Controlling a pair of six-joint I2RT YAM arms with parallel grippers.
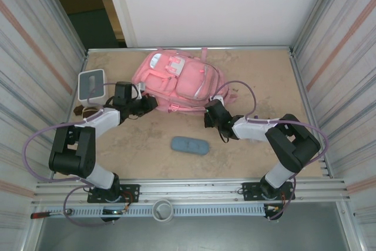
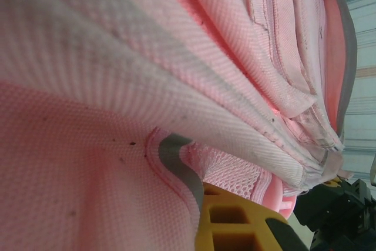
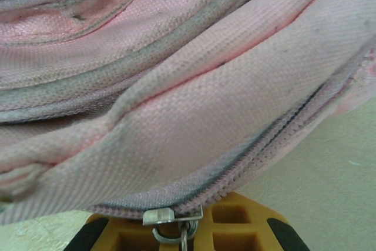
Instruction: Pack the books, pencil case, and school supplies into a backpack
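Observation:
The pink backpack (image 1: 179, 77) lies flat at the back middle of the table. My left gripper (image 1: 148, 104) is at its lower left edge, shut on a fold of pink fabric with grey trim (image 2: 176, 160) beside a yellow finger (image 2: 235, 221). My right gripper (image 1: 210, 116) is at the lower right edge, shut on the metal zipper pull (image 3: 176, 227) that hangs from the slider (image 3: 170, 214) on the zipper line. The blue-grey pencil case (image 1: 190, 146) lies on the table in front of the backpack, between the two arms. The books and the school supplies are out of view.
A white box with a grey top (image 1: 91, 84) stands at the left, close to the left arm. Small dark brown lumps (image 1: 80, 110) lie just in front of it. Striped, curtain-like walls close in both sides, and a rail runs along the near edge.

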